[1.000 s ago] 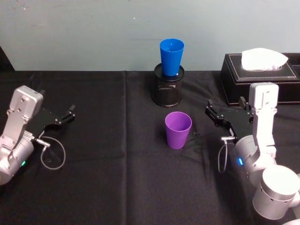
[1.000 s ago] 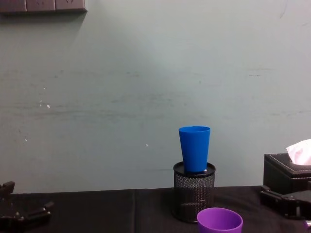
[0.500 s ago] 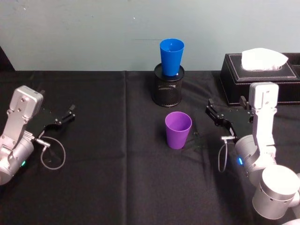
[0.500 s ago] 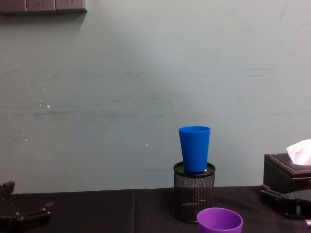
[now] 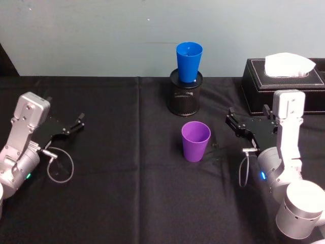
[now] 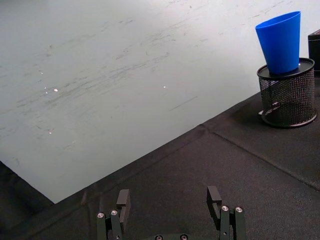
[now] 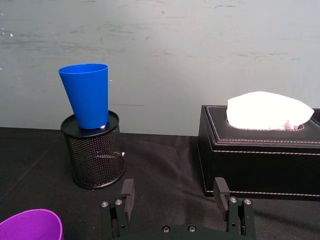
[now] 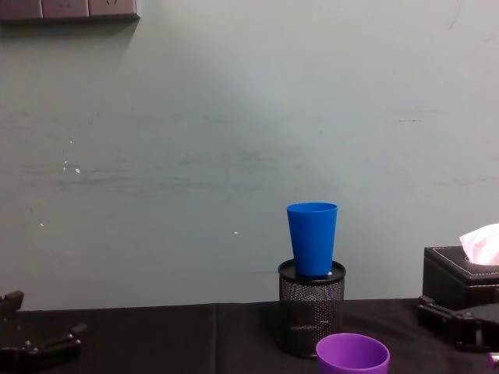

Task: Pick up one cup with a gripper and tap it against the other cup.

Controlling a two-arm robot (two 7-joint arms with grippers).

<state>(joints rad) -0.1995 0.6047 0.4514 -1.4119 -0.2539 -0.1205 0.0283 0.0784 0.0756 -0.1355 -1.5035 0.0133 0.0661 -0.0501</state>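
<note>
Purple cup: stands upright, mouth up, on the black tablecloth near the table's middle, free of both grippers; its rim also appears at the lower edge of the chest view and in a corner of the right wrist view.

Blue cup: sits upright atop the black mesh pen pot, directly behind the purple cup and apart from it, close to the pale wall. From the right wrist view the blue cup stands upright on the pot's top.

Right gripper: hovers to the right of the purple cup, near it but not touching, fingers spread apart and holding nothing; the wrist view shows the two black fingers parted, pointed toward the pot and the black tissue box.

Left gripper: rests well apart at the table's left side, fingers likewise spread and empty, as its wrist view confirms.

Tissue box: stands at the right rear, behind the right arm.
</note>
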